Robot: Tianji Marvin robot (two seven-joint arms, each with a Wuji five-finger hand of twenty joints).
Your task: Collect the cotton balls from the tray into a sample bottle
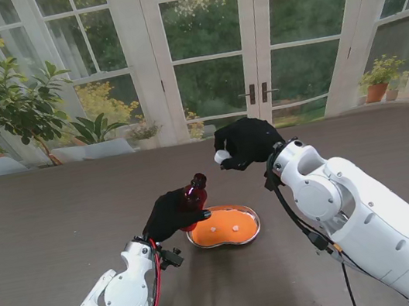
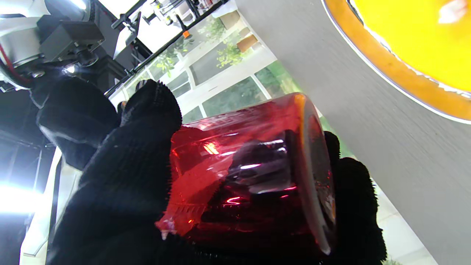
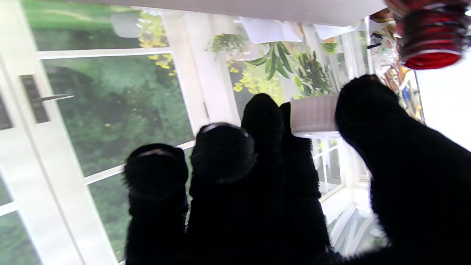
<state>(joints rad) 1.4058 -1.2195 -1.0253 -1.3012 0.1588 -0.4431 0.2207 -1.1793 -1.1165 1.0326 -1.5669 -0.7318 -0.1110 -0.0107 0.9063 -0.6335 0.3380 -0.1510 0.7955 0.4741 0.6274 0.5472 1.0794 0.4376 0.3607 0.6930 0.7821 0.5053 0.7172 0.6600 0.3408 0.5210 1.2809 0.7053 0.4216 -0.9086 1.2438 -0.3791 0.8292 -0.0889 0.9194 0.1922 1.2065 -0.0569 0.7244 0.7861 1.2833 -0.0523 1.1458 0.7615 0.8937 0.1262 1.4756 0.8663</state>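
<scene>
bottle (image 1: pixel 194 196) in left fingers (image 1: pixel 169 214) — cap (image 3: pixel 314 115) pinched right

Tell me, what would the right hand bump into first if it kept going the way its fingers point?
Probably nothing close by. The right hand, pinching a white cap, points toward the windows at the back left, past the sample bottle; depth is unclear, so it might pass just beside it.

We find no readable text, label, brand, number or sign in any view. The red bottle (image 2: pixel 254 173) shows only glare and faint raised ridges on its glass, nothing we can read as lettering. The white ribbed cap (image 3: pixel 314 115) is plain.
</scene>
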